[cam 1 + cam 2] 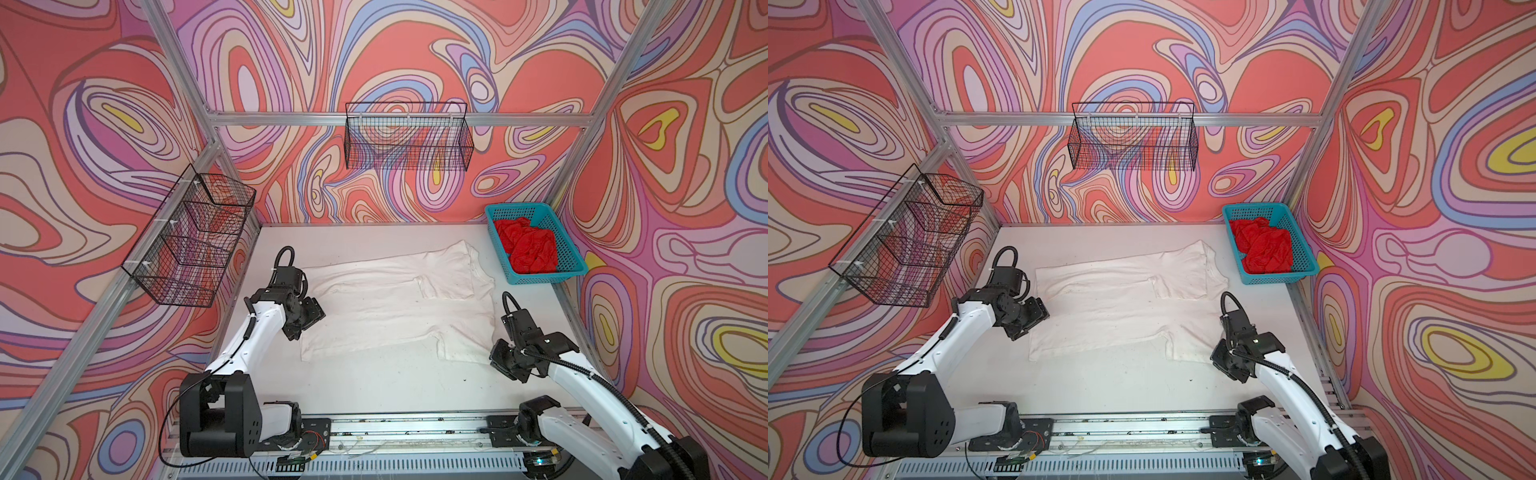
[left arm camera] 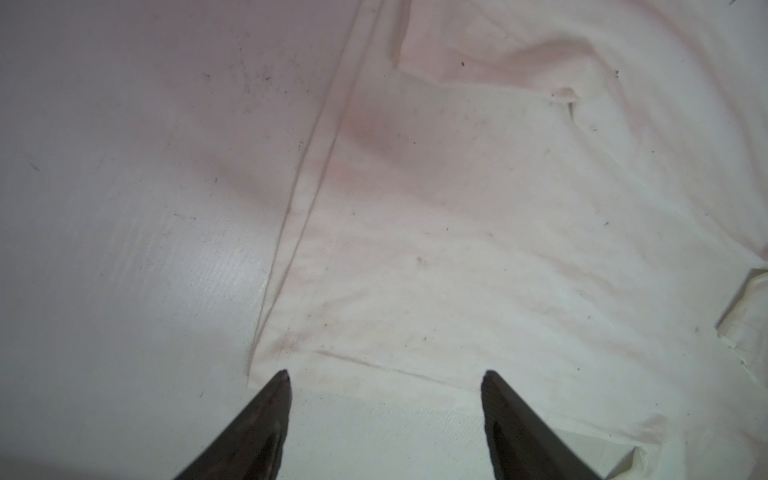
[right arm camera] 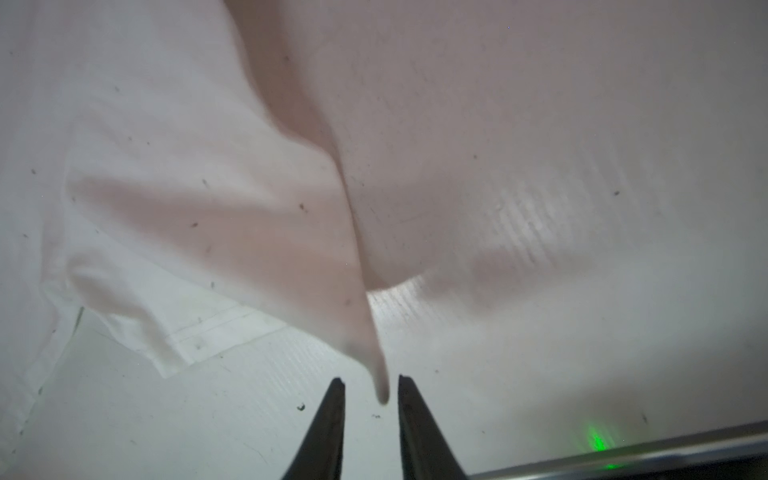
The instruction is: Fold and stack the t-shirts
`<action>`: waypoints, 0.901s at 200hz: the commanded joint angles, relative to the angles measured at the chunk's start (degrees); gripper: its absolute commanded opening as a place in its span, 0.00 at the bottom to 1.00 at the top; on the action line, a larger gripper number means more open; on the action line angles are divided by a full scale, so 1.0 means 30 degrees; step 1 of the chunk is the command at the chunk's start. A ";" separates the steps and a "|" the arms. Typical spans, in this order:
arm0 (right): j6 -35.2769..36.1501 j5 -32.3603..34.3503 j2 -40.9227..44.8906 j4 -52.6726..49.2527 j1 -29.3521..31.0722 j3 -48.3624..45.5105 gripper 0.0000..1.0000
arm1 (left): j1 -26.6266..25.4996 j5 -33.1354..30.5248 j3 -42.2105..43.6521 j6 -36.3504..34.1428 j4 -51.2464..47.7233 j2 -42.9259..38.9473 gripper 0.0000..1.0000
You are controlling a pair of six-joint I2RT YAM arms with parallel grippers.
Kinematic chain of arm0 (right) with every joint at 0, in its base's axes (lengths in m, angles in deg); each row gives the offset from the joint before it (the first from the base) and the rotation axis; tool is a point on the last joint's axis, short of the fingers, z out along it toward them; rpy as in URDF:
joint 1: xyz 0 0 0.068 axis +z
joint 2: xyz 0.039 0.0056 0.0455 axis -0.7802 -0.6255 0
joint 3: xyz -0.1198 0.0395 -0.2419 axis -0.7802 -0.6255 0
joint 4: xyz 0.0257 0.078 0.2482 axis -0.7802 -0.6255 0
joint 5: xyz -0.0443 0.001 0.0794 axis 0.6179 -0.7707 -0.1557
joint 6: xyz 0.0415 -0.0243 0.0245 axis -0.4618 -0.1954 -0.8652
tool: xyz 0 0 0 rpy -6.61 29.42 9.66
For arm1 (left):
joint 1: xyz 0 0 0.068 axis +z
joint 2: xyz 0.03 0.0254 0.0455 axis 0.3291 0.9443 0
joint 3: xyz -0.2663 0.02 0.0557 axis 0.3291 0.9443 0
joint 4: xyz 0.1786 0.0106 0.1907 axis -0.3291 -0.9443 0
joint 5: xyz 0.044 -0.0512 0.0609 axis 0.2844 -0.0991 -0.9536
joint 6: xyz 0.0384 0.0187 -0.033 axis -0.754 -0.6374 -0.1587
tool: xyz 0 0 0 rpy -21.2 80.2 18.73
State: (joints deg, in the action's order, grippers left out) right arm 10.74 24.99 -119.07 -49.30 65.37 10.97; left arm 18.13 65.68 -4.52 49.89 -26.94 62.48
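While the white t-shirt (image 1: 399, 299) is spread flat across the middle of the table (image 1: 374, 382) in both top views, with one sleeve already turned in over its body, the red t-shirt (image 1: 528, 247) is left crumpled in the teal basket (image 1: 577, 266) at the far right corner, probably waiting its turn. The left gripper (image 1: 299, 328) is hung beside the shirt's left edge, the right gripper (image 1: 500, 361) by its near right corner. Two black wire baskets (image 1: 1133, 137) are fixed to the walls, well clear of the work.

At the left wrist, the left gripper (image 2: 384, 415) is seen with its jaws wide apart and empty, poised just short of the shirt's hem corner, seemingly for a pinch.

At the right wrist, a raised point of white cloth (image 3: 380, 386) is seen between the right gripper's (image 3: 371, 384) narrowly parted jaws; whether it is pinched cannot be told. A metal rail (image 3: 665, 451) lies close behind.
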 commanded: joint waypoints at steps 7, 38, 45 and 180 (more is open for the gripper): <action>-0.0422 0.1229 -0.0291 0.0015 0.0111 0.0228 0.33 | -0.0050 -0.0378 0.0185 0.0112 -0.0736 -0.0529 0.74; -0.0240 0.1631 -0.0137 -0.0020 0.0109 -0.0143 0.35 | -0.0050 -0.0438 0.0175 -0.0091 -0.0837 -0.0648 0.74; -0.0327 0.1634 -0.0052 0.0214 0.0138 -0.0358 0.35 | -0.0050 -0.0441 0.0172 -0.0125 -0.0831 -0.0605 0.74; -0.1447 0.3250 -0.1988 0.3356 0.0143 -0.1294 0.05 | -0.0050 -0.0555 0.0088 -0.0097 -0.0952 -0.0480 0.74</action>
State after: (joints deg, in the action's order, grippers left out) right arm 7.29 32.64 -125.19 -40.01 65.61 7.76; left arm 18.11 65.24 -4.50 49.63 -26.98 61.37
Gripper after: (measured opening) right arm 0.127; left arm 0.746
